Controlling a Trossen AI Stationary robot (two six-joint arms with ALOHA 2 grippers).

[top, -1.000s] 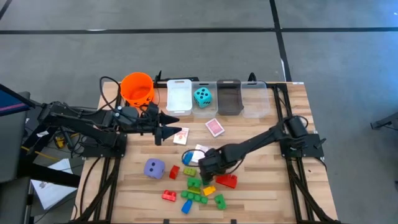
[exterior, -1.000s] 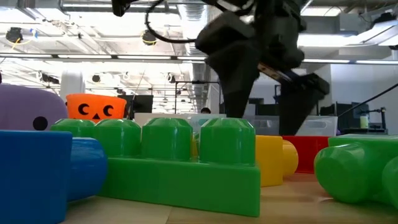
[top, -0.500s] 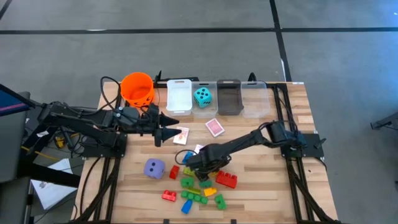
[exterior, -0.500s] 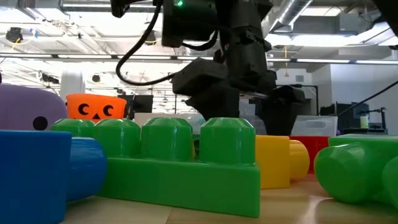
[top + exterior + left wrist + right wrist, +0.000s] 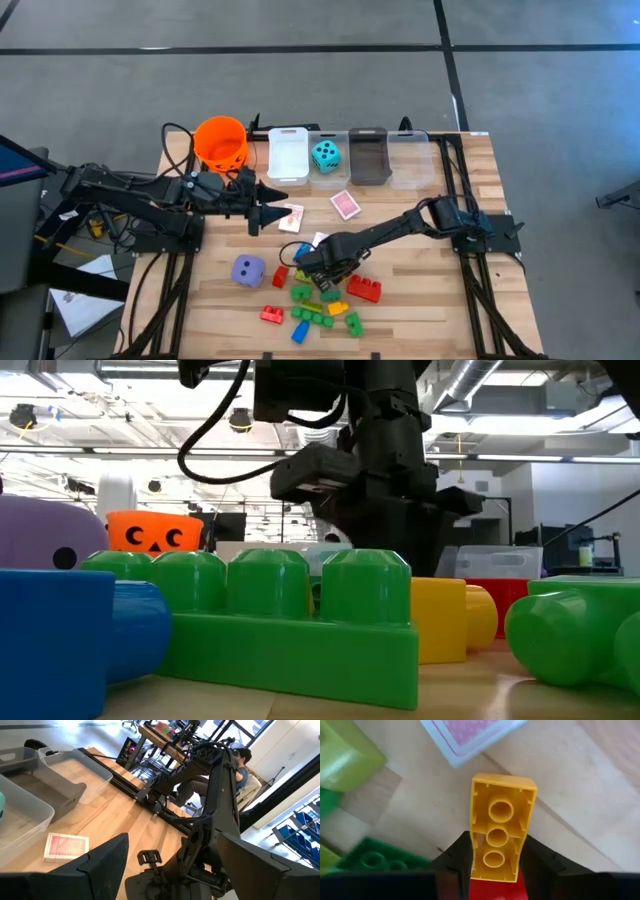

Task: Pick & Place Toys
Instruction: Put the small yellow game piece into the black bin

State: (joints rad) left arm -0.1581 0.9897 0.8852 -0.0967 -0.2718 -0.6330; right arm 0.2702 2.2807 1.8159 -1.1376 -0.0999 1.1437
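Right gripper (image 5: 312, 268) is low over the cluster of bricks near the table's front edge. In the right wrist view its two dark fingers (image 5: 457, 862) pinch a yellow brick (image 5: 501, 825) between them — the brick lies on its side with the hollow underside and three round sockets facing the camera, one finger against each long flank. A red piece (image 5: 495, 887) shows at the base of the jaws, just behind the yellow brick; whether it is a separate brick cannot be told from this view.

Ahead of the fingertips lies a pink-backed card (image 5: 472, 735) on the wooden table (image 5: 570, 795), apart from the brick's far end. To one side of the fingers sit a light green brick (image 5: 345, 755) and a darker green brick (image 5: 380, 860), neither touching the fingers.

Left gripper (image 5: 275, 206) hangs above the table, well apart from the brick cluster — fingers (image 5: 100, 862) spread, nothing between them. Beyond the fingertips lies a pink-backed playing card (image 5: 291, 217).

Other task items: purple die (image 5: 248, 270) on the table beside the cluster; teal die (image 5: 325, 154) in a clear bin (image 5: 327, 178); red brick (image 5: 364, 289) just to the right of the right gripper.
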